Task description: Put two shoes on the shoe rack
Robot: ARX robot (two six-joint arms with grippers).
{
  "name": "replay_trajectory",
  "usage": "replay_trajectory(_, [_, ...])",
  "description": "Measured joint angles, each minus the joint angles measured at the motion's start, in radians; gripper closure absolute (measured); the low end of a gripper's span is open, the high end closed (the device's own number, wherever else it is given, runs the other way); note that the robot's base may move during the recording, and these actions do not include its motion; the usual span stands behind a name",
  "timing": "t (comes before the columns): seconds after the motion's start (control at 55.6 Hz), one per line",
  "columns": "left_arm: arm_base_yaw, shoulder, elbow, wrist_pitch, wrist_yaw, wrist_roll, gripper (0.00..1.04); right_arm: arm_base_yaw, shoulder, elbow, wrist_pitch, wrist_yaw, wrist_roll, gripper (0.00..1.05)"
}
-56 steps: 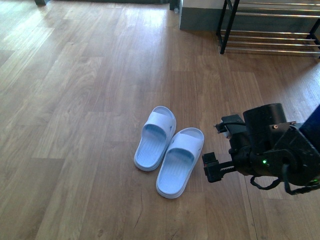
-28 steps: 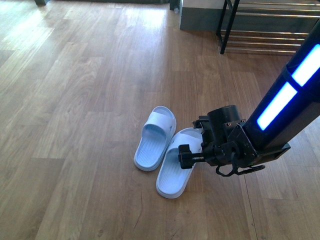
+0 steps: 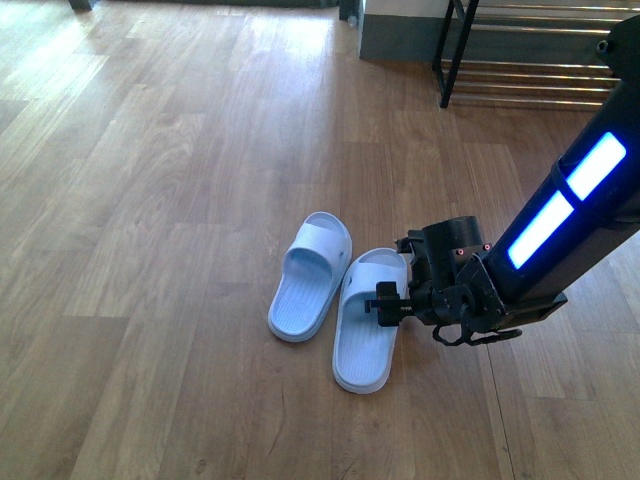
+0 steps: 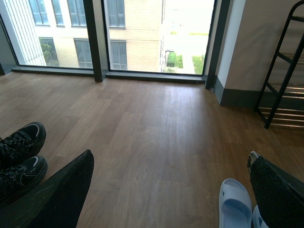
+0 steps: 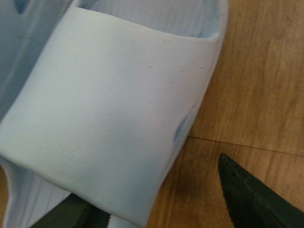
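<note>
Two pale blue-white slide sandals lie side by side on the wood floor, the left one (image 3: pixel 310 275) and the right one (image 3: pixel 368 322). My right gripper (image 3: pixel 393 300) is open and low at the right sandal's strap. In the right wrist view the strap (image 5: pixel 104 104) fills the frame, with one finger (image 5: pixel 251 202) beside it over bare floor and the other under its edge. My left gripper (image 4: pixel 171 199) is open and empty, above the floor left of the sandals (image 4: pixel 234 204). The black-framed shoe rack (image 3: pixel 540 60) stands at the far right. No grey sneakers are in view.
A pair of black sneakers (image 4: pixel 19 152) sits on the floor at the left of the left wrist view. Large windows and a grey wall base (image 4: pixel 237 97) bound the far side, next to the rack (image 4: pixel 285 90).
My right arm has swung left and down onto the right sandal. That sandal has turned, its heel shifting right, and now lies less parallel to the left one.
</note>
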Motion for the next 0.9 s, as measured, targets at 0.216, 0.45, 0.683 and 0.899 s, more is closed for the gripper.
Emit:
replay_trajectory(0.216, [0.0,0.0,0.0,0.0,0.0,0.0,0.09,0.0,0.001,-0.023,0.039,-0.034,0.007,0.75])
replay_trajectory(0.45, [0.0,0.0,0.0,0.0,0.0,0.0,0.09,-0.014,-0.003,-0.068,0.084,-0.034,0.018,1.04])
replay_trajectory(0.683, [0.0,0.0,0.0,0.0,0.0,0.0,0.09,-0.047,-0.096,-0.222,0.183,-0.062,0.024,1.03])
replay_trajectory(0.899, [0.0,0.0,0.0,0.0,0.0,0.0,0.09,-0.108,-0.335,-0.452,0.306,-0.072,0.019,1.03])
